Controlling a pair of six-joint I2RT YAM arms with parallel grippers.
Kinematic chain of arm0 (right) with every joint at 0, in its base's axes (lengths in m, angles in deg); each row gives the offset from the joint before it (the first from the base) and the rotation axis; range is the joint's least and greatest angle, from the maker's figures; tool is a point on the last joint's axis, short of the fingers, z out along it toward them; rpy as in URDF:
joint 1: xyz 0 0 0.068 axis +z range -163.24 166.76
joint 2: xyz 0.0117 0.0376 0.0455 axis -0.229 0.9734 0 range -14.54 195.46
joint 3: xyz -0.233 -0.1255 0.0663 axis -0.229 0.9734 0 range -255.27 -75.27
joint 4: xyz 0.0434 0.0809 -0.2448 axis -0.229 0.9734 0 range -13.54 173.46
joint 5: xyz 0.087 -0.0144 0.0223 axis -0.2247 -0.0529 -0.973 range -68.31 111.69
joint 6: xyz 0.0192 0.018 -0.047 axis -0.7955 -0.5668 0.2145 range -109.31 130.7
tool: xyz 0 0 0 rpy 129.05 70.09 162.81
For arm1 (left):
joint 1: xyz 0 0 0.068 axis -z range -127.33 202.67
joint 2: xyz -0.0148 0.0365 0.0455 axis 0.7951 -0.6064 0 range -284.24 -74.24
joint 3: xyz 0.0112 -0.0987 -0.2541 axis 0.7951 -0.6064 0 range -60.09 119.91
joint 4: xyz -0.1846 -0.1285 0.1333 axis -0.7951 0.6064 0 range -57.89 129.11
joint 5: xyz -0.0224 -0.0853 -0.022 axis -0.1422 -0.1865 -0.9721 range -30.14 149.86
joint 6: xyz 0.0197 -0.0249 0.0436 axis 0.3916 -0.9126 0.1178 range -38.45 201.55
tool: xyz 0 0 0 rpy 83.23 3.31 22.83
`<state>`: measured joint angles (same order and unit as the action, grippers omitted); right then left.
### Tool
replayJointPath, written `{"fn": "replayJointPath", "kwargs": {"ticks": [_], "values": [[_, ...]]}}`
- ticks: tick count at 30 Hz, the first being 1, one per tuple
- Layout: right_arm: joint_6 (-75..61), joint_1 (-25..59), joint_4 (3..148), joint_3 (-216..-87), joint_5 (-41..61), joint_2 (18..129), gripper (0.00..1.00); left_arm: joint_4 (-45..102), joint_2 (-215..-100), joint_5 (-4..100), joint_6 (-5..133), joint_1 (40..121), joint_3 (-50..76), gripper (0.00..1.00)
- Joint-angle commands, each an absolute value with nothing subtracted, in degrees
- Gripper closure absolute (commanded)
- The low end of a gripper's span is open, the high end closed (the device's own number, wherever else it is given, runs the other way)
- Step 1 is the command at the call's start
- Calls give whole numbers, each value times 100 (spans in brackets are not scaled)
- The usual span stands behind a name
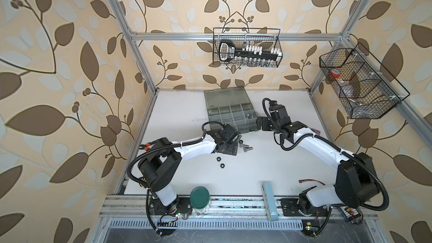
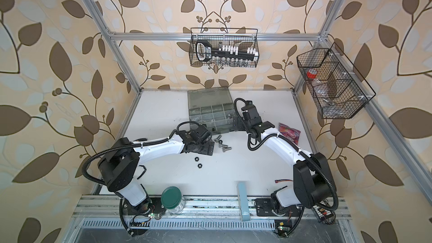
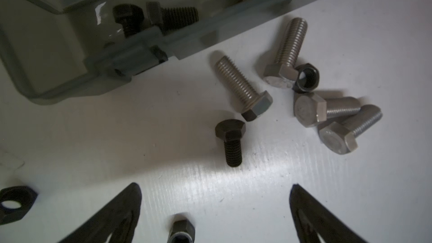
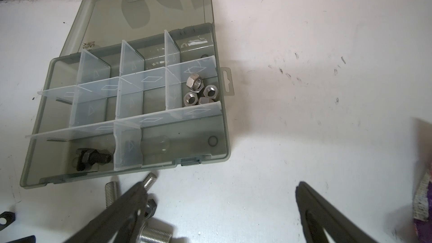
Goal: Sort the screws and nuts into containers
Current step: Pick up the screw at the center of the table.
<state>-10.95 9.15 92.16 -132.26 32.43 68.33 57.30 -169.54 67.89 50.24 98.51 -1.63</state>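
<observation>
Black screw (image 3: 230, 141) lies on the table (image 3: 117, 136) just ahead of my left gripper (image 3: 215, 186), spread wide and empty — I'd straddle its shank squarely, pinch, then lift into the nearby compartment (image 3: 77, 31) holding black ones.

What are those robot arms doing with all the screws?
They are sorting screws and nuts into a grey case. Silver nuts sit in one compartment, black screws in another. Silver screws, a black screw and black nuts lie loose on the table. The left gripper is open beside them, the right gripper open near the case; neither holds anything.
</observation>
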Motion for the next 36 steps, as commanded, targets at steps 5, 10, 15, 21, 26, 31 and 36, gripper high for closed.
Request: {"fn": "replayJointPath", "kwargs": {"ticks": [5, 10, 15, 21, 26, 31, 36], "values": [[-1149, 935, 9359, -13092, 3356, 6671, 0, 5727, -16877, 7067, 4905, 9942, -265, 1], [-1162, 942, 9357, -13057, 3382, 6641, 0, 5683, -17070, 7058, 4908, 9943, -218, 1], [-1159, 935, 9369, -13046, 3412, 6639, 0, 5656, -17272, 7084, 4877, 9943, -159, 4], [-1145, 936, 9368, -13037, 3451, 6658, 0, 5659, -17391, 7185, 4854, 9943, -107, 8], [-1152, 940, 9362, -13014, 3470, 6649, 0, 5650, -17472, 7219, 4787, 9943, -105, 12], [-1144, 939, 9377, -13014, 3496, 6627, 0, 5701, -17599, 7243, 4744, 9943, -50, 15], [-1145, 936, 9372, -12999, 3496, 6597, 0, 5670, -17623, 7207, 4729, 9943, -51, 21]]}}
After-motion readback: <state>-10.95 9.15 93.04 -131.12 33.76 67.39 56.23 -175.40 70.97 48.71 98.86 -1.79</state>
